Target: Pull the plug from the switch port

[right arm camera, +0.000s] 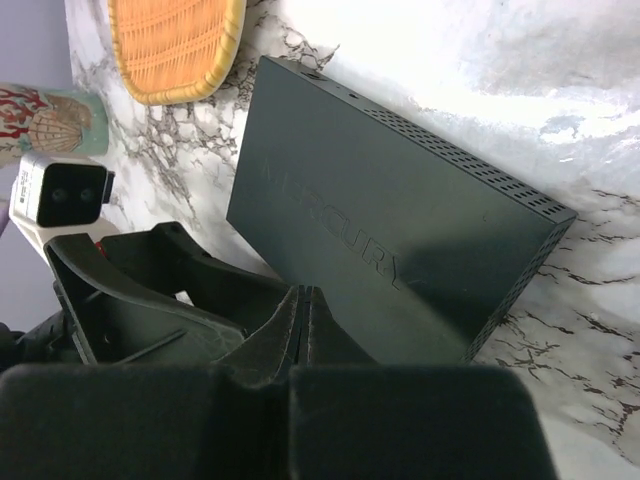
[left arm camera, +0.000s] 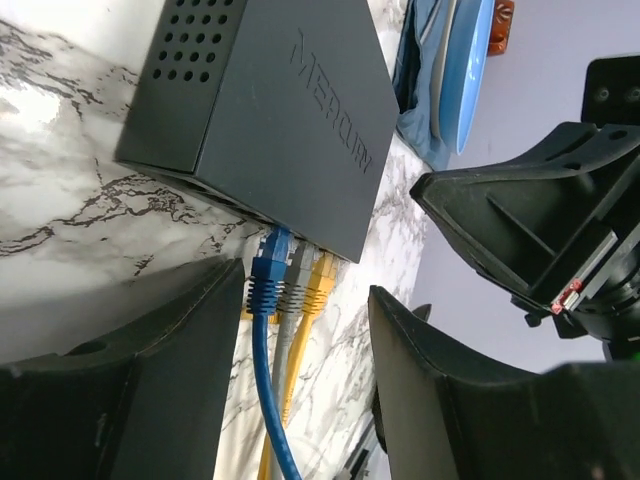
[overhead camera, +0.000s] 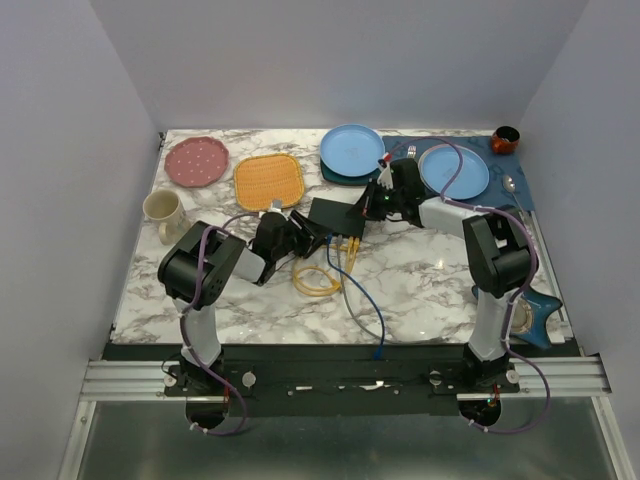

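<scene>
The switch (overhead camera: 337, 216) is a flat matte black box in the middle of the table; it also shows in the left wrist view (left arm camera: 280, 110) and the right wrist view (right arm camera: 400, 200). A blue plug (left arm camera: 266, 280), a grey plug (left arm camera: 295, 290) and a yellow plug (left arm camera: 318, 290) sit side by side in its near edge. My left gripper (left arm camera: 305, 300) is open, with a finger on each side of the three plugs, touching none. My right gripper (right arm camera: 305, 292) is shut and empty, its tips just above the switch's top face at its right end (overhead camera: 368, 205).
The yellow cable (overhead camera: 315, 280) lies coiled in front of the switch, and the blue cable (overhead camera: 365, 310) runs to the near edge. Behind are a pink plate (overhead camera: 196, 161), an orange woven mat (overhead camera: 268, 181), two blue plates (overhead camera: 352, 150) and a red-brown bowl (overhead camera: 506, 139); a cream mug is off to the left.
</scene>
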Controlling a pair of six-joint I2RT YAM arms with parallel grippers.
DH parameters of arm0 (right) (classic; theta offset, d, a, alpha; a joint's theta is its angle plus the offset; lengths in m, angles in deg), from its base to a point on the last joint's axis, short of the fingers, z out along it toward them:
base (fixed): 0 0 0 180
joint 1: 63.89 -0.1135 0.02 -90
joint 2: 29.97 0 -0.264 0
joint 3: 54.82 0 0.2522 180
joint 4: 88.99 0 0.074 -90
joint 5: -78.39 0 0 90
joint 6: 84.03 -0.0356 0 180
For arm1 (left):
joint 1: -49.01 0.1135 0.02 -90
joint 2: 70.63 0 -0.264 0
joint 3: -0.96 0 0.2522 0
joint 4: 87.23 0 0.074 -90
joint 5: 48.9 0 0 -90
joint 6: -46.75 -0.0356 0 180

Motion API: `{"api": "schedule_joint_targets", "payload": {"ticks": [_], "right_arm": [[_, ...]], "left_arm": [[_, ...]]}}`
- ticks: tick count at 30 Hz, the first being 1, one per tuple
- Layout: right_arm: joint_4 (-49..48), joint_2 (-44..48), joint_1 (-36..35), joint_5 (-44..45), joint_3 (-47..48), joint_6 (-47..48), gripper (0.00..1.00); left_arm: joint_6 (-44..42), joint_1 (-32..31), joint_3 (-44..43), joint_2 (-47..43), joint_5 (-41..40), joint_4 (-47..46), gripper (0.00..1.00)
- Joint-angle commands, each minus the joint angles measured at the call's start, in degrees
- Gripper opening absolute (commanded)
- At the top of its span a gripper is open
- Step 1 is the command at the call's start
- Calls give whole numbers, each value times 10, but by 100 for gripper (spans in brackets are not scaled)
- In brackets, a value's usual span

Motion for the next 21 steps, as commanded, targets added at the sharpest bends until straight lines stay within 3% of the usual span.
{"api": "schedule_joint_targets", "payload": {"ticks": [1,21], "right_arm": [[-5,-29,-2,-17,-2,-15,1],[-4,-75,0,6,-10,-68,1]], "left_arm": [[31,6,8,26,31,-73,61],[16,20,-16,61,49,-58,49]]}}
